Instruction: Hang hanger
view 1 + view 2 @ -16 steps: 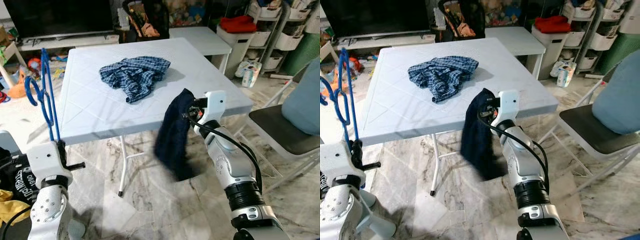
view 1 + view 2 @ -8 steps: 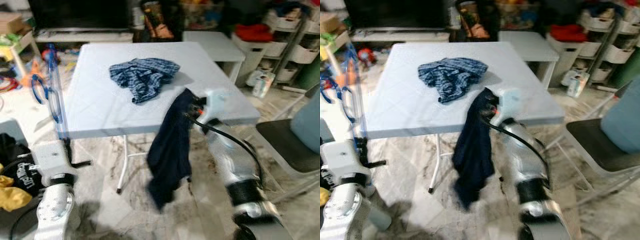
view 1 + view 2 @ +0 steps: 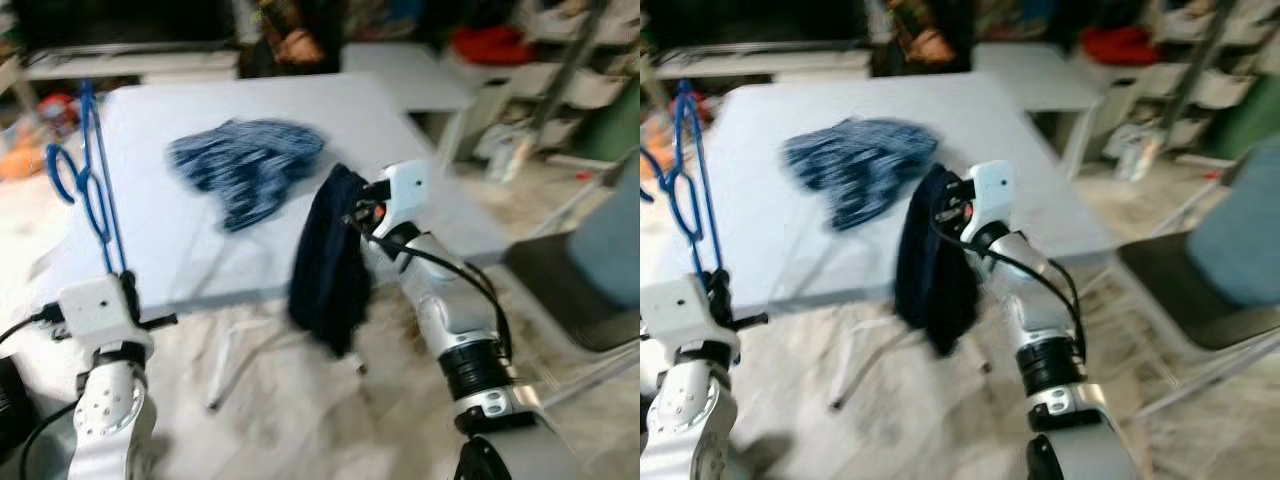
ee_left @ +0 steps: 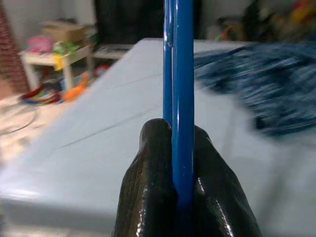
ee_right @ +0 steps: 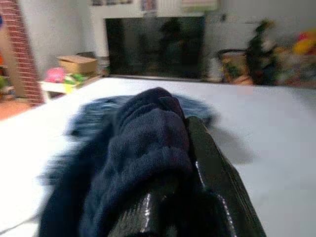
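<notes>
- Nearest us, the left tool (image 4: 183,163) is clamped tight on the blue hanger (image 3: 92,180), both black fingers (image 4: 148,197) pressed against the thin blue rods.
- That hanger stands upright above the left wrist, hook out to the left, just off the desk's (image 3: 200,250) near left corner.
- A little further in, the right tool (image 5: 173,163) is raised at the desk's front edge, gripping a dark navy garment (image 3: 328,260).
- The garment is bunched over the right fingers (image 5: 212,163) and hangs limp below the desk edge, above the marble floor (image 3: 300,420).
- On the desk lies a crumpled blue plaid shirt (image 3: 240,165).
- Far right, a chair (image 3: 580,290); beyond, shelves, all blurred.
</notes>
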`<state>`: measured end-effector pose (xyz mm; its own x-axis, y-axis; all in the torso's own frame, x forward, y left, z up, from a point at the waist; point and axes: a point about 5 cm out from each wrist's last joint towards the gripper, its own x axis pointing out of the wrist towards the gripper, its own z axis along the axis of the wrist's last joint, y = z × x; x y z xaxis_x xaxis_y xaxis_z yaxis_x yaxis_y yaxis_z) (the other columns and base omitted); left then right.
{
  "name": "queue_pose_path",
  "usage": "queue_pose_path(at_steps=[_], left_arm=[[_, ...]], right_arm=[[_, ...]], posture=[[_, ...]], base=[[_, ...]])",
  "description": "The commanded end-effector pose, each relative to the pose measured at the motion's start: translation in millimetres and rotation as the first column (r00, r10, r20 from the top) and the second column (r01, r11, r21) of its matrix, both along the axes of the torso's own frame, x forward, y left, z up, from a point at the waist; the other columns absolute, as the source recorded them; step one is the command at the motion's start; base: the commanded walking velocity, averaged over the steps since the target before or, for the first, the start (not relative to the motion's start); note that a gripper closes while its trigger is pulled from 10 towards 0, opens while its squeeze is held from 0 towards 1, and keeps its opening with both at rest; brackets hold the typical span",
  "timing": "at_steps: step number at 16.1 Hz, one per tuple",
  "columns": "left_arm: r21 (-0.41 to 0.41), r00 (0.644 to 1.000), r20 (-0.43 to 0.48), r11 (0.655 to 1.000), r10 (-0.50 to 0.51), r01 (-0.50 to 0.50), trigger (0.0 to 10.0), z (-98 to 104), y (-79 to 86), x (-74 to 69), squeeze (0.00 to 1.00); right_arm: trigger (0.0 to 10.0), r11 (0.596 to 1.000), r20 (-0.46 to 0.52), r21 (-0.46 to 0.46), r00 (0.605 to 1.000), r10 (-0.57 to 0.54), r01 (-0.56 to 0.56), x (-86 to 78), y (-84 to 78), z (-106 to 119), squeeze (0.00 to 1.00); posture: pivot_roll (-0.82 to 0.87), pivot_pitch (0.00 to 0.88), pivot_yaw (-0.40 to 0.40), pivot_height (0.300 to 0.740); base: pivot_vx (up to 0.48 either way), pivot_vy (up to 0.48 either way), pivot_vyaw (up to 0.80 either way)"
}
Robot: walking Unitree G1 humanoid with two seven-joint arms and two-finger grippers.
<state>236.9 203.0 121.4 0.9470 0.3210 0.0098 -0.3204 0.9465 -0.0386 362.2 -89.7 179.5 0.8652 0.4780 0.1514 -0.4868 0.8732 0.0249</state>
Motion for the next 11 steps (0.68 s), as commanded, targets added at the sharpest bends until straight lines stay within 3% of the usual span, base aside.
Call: queue_pose_path(at_steps=[1,6,10,11], left_arm=[[0.02,1.0,0.007,1.0,0.001,-0.001,10.0,3,0.9,-0.7,0.0],[0.012,1.0,0.008,1.0,0.017,-0.017,10.0,1,0.3,0.0,0.0],[0.02,0.998,-0.02,0.998,0.054,-0.053,10.0,-3,0.6,-0.1,0.0],[0.018,0.998,-0.021,0.998,0.056,-0.056,10.0,-3,0.6,0.4,0.0]], right_arm=[[10.0,1.0,0.061,0.012,0.998,0.009,-0.01,2.3,2.1,16,0.0],[10.0,0.997,0.059,-0.002,0.995,0.083,-0.083,3.4,9.4,17,0.0],[10.0,0.993,0.085,-0.013,0.99,0.116,-0.115,4.2,9.9,22,0.0],[10.0,0.996,0.101,-0.009,0.99,0.094,-0.094,7.0,10.5,27,0.0]], posture=[[0.07,0.0,-0.034,0.74],[0.07,0.0,-0.041,0.74],[0.06,0.0,-0.045,0.74],[0.06,0.0,-0.049,0.74]], base=[[0.442,0.0,0.0],[0.382,0.0,0.0],[0.0,0.0,0.0],[0.0,0.0,0.79]])
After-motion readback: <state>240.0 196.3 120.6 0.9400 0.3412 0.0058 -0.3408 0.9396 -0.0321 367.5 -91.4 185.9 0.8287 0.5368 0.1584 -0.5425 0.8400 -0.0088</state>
